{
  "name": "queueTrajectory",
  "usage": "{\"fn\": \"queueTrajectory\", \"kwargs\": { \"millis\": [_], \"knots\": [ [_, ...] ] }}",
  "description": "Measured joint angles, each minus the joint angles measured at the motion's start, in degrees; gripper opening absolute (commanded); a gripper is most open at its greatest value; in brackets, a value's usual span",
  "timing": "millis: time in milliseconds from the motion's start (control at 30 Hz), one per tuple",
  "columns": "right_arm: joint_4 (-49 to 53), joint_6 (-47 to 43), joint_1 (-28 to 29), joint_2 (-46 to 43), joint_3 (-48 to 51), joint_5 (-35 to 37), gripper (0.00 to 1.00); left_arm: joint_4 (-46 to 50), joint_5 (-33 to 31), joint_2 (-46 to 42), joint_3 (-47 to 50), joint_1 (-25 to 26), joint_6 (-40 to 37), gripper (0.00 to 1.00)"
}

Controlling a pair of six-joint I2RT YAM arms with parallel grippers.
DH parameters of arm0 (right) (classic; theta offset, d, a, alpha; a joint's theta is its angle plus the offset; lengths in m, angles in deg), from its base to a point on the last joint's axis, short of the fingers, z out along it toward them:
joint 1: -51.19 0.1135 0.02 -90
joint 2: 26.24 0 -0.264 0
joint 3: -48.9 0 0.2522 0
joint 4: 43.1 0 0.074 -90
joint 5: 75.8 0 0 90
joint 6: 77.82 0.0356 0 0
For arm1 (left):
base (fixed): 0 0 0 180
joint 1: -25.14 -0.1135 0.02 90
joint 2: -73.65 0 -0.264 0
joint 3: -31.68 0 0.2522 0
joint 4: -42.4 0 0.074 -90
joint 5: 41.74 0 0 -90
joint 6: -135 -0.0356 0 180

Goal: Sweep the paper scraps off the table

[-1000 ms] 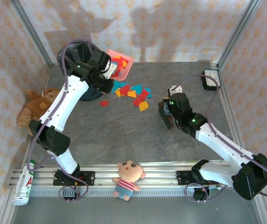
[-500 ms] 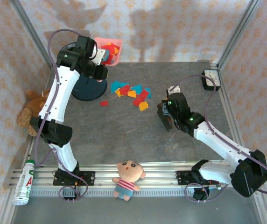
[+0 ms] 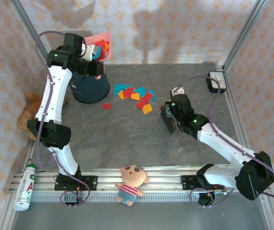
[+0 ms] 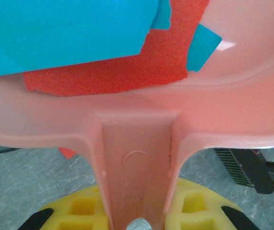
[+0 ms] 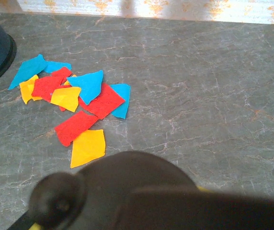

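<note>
Ahead-left of the right pincer [image 3: 168,117]: loose paper scraps [image 3: 136,96] are lying close by on the tabletop [image 3: 127,139].
Grip, right pincer: it is clamping a dark brush [image 5: 127,191].
Grip, left pincer [image 4: 137,211]: it is clamping the pink dustpan [image 4: 137,158] by its handle, tilting it above the dark bin [image 3: 90,87], with more scraps lying inside.
Handling: the scraps are looking light, thin and flimsy; I am judging that brushing will suit them better than pinching.

You have bright, even light over the table [image 3: 127,139], with soft arm shadows on the far wall [image 3: 189,43]. In the left wrist view the pink dustpan [image 4: 137,158] looks soft, with a small white glare at its right. In the right wrist view the paper scraps [image 5: 74,100] are sharp and the near dark shape [image 5: 142,191] is blurred.
</note>
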Motion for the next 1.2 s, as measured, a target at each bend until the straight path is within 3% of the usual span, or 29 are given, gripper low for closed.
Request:
{"fn": "queueTrajectory", "kwargs": {
  "millis": [500,1200],
  "knots": [
    [0.0,0.2,0.0,0.0,0.0,0.0,0.00,-16.5,15.5,-1.1,11.5,-6.3,15.5,0.00],
    [-0.8,0.2,0.0,1.5,-0.8,-0.6,0.00,-44.3,24.0,-6.2,27.5,-8.9,38.5,0.00]
  ]
}}
